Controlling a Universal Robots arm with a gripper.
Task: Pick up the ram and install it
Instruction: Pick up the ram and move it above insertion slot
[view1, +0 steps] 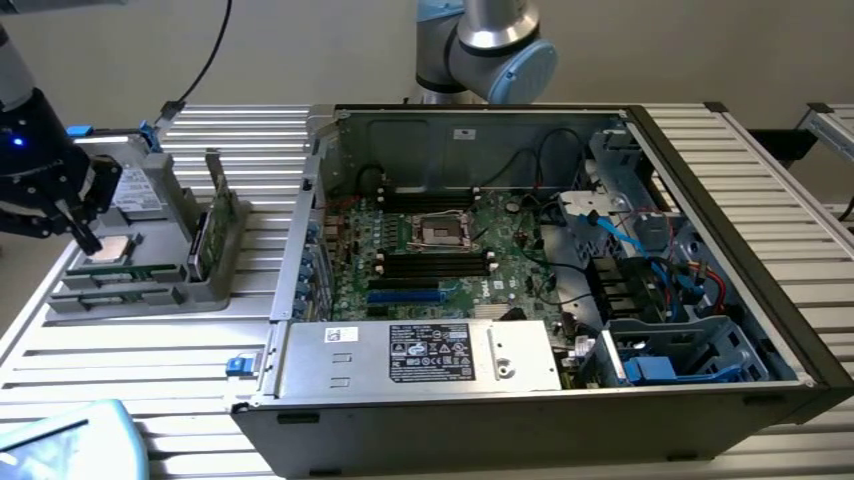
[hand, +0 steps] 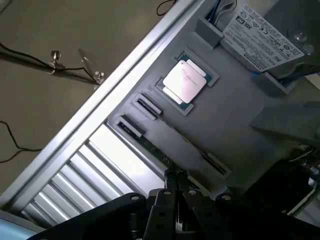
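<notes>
- Slatted metal table (view1: 160, 350) carries everything; the open computer case (view1: 747, 200) lies on it and fills the middle and the exterior view's right
- Inside the case the green motherboard (view1: 441, 250) faces up with its long black slots (view1: 434, 265), and the silver power supply (view1: 427, 355) sits along the near wall
- Grey tray (view1: 147, 295) (hand: 240, 100) stands just beside the case on the exterior view's left
- Hard drive (view1: 140, 190) (hand: 260, 30) rests in the tray's far part
- Upright green boards (view1: 207, 235) stand on edge along the tray's right side, between the gripper and the case
- Gripper (view1: 91, 243) (hand: 175, 175) hangs over the tray's near left part, its two black fingers pressed together and holding nothing
- Square silver CPU (view1: 111, 250) (hand: 184, 82) lies flat in its pocket, just far of the fingertips
- The ram (view1: 127, 271) (hand: 155, 148) sits on edge in the long narrow slot along the tray's near side, next to the CPU; the closed fingertips are directly over it, partway along its length, and whether they touch it cannot be told
</notes>
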